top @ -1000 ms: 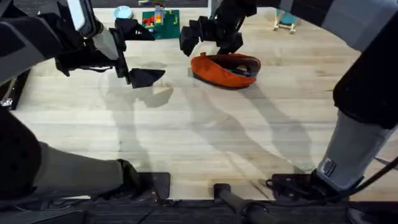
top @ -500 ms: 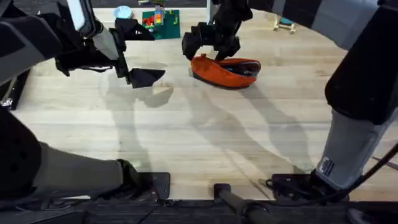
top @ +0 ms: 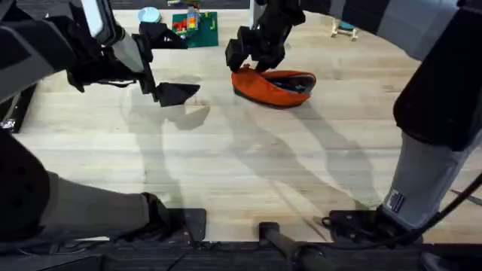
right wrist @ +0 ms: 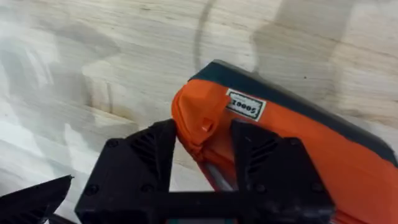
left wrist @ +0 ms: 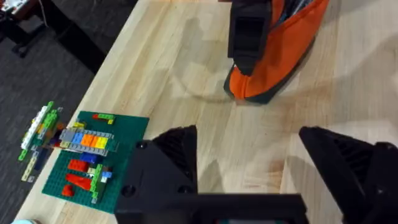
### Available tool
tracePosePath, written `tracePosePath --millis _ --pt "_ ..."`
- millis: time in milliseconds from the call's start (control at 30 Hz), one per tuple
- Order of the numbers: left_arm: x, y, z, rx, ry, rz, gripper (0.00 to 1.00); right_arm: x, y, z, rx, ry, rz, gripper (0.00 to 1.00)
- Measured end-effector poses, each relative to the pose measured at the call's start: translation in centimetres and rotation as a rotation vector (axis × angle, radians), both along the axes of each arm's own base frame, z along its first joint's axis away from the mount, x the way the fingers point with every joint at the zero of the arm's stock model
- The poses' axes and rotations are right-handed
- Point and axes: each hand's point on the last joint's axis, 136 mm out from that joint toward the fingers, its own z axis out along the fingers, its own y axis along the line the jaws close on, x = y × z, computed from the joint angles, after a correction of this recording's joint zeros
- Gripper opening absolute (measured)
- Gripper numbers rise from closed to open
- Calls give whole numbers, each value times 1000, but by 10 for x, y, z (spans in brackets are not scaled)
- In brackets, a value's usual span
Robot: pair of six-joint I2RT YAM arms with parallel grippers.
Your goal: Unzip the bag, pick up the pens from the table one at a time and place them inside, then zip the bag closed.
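Right hand [right wrist: 202, 158] straddling left end of bag [top: 275, 84], long axis left-right across table [top: 248, 165].

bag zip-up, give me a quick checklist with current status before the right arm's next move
1. Right gripper at the bag's end nearest the left arm: ok, jaws straddle the orange corner.
2. Jaws clamped on the zipper pull: not yet, still part open; fabric sits between them, but the pull tab is not clearly seen.
3. Bag unzipped: ok, the overhead view shows a dark opening along its top.
4. Pens inside the bag: cannot tell, only dark shapes in the opening.
5. Left gripper out of the way: ok, open and apart from the bag.
6. Bag braced against sliding: not ok, the left gripper is not holding it.
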Motion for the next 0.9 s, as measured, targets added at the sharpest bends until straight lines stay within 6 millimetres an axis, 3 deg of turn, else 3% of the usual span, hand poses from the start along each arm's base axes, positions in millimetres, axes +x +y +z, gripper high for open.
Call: tracePosePath --millis 633,900 --pt "0 0 0 0 0 0 993 3 3 1 18 -1 -30 298" --pt "0 0 0 0 0 0 993 3 3 2 21 -3 -34 265"
